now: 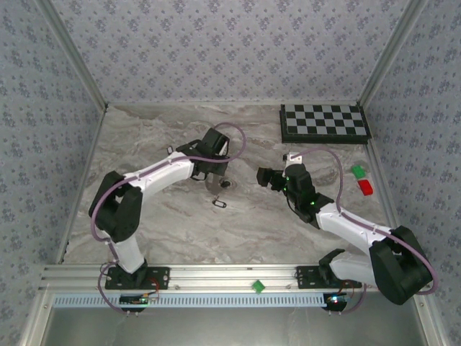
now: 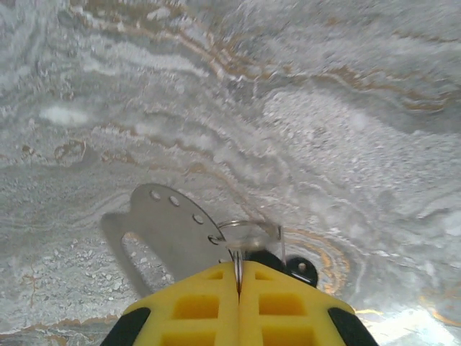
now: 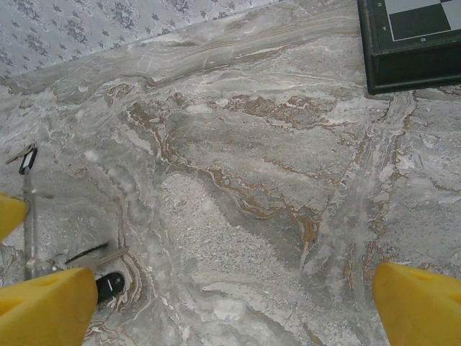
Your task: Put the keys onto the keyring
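Okay, my left gripper [image 2: 238, 267] is pinched shut on the thin dark-grey wire keyring [image 2: 248, 229] mid grey marble table [image 1: 144, 231], a tiny dark-headed key [image 2: 301, 268] just right of it, and the right gripper [image 3: 230, 292] has its jaws wide and empty.

White arms [image 1: 162, 173], black joints, purple cables [image 1: 238, 133] looping alongside; blocky yellow jaws with square recesses, black bases.

Checkerboard [image 1: 325, 122], red block [image 1: 366, 187], green block [image 1: 358, 171]

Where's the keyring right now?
In the left wrist view, the keyring is held above the table right at the tip of the shut left claw, between a flat metal tag and a dark key head.
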### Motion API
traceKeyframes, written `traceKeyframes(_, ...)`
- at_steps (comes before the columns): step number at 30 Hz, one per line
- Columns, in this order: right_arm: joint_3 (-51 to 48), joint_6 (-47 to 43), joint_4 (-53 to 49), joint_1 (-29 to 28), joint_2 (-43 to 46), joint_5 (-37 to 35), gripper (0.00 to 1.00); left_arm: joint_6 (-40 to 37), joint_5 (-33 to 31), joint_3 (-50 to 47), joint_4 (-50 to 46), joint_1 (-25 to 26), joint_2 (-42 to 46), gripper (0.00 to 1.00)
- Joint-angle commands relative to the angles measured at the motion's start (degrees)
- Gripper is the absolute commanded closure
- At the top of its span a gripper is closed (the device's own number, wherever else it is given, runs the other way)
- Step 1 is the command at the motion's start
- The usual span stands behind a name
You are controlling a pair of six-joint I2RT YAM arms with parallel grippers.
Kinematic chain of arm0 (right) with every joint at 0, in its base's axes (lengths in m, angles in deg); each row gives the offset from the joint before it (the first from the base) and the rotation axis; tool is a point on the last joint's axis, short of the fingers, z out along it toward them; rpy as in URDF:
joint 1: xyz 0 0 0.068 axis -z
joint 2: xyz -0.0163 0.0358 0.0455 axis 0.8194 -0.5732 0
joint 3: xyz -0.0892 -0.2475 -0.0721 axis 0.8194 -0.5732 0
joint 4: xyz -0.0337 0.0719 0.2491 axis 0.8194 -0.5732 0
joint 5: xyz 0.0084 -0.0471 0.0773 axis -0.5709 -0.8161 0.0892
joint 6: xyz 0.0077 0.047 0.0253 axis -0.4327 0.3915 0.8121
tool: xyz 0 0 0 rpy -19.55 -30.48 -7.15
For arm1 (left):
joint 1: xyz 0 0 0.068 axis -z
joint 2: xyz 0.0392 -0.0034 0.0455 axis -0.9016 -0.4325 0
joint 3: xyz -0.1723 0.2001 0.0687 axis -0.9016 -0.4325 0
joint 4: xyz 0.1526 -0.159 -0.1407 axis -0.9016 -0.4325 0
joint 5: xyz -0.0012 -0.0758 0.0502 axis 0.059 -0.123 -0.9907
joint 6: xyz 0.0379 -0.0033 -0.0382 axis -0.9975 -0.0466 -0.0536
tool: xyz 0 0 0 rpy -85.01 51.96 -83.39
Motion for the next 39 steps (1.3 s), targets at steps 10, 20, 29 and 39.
traceKeyframes(10, -1.07, -2.31, 5.38, -0.68, 2.32, 3.03, 0.01, -3.6, 7.3, 0.07, 3.3, 2.05, 8.42, 1.0)
traceKeyframes(20, -1.59, -5.39, 6.66, -0.78, 5.4, 7.28, 0.01, -4.61, 17.44, -8.88, 18.33, 2.15, 16.19, 1.0)
traceKeyframes(29, 4.07, -9.48, -2.23, -3.13, 7.35, 3.69, 0.0, -4.37, 15.21, -14.94, 21.57, 1.98, 21.62, 1.0)
traceKeyframes(39, 5.85, -12.56, -1.22, -7.61, 6.35, 9.27, 0.21, -5.06, 16.85, -23.31, 23.9, 0.99, 29.9, 1.0)
